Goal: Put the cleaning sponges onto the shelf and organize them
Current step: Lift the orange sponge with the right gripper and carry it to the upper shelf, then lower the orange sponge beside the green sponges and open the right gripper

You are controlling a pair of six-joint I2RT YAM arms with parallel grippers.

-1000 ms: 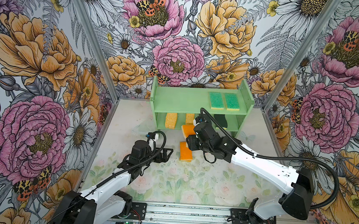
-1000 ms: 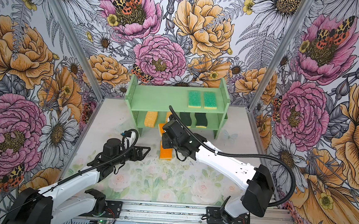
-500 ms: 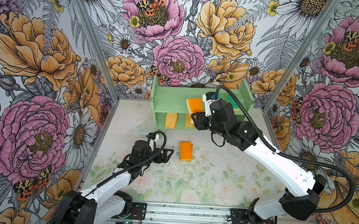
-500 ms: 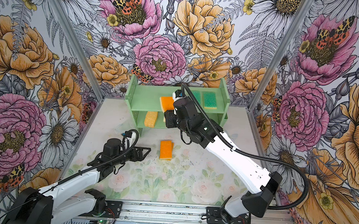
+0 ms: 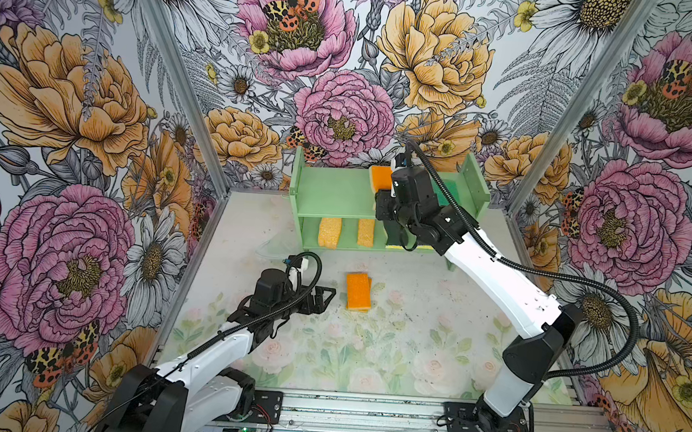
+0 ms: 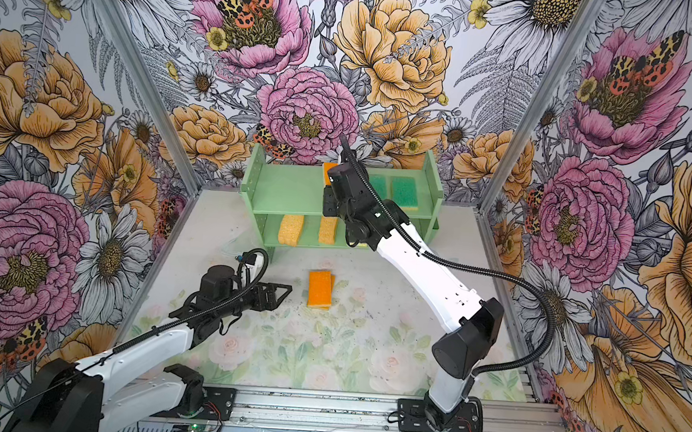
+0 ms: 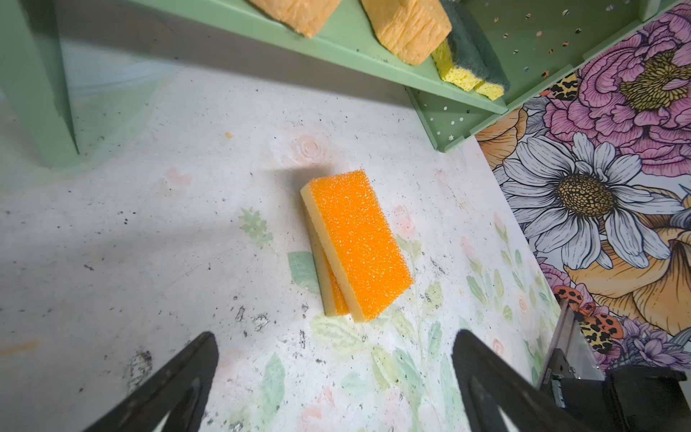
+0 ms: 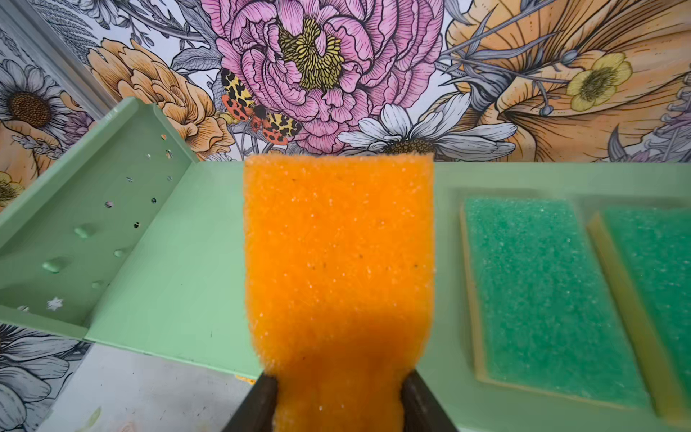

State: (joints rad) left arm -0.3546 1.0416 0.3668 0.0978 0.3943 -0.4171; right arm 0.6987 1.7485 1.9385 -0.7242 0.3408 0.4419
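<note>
Right gripper [image 8: 338, 392] is clamped hard on one end of an orange-topped sponge [image 8: 338, 254], foam pinched in, free end out over the top tier of the shelf [image 8: 179, 291], just beside the two green-topped sponges [image 8: 542, 291] (touching the board or not, can't tell). Risk, imo: release too high or too near the front edge & the squashed foam springs back, skews or tips off. Left gripper [image 7: 334, 336] sits wide open, empty, near the two stacked orange sponges [image 7: 359, 243] on the table [image 7: 149, 243]; a low grab there may lift both.
</note>
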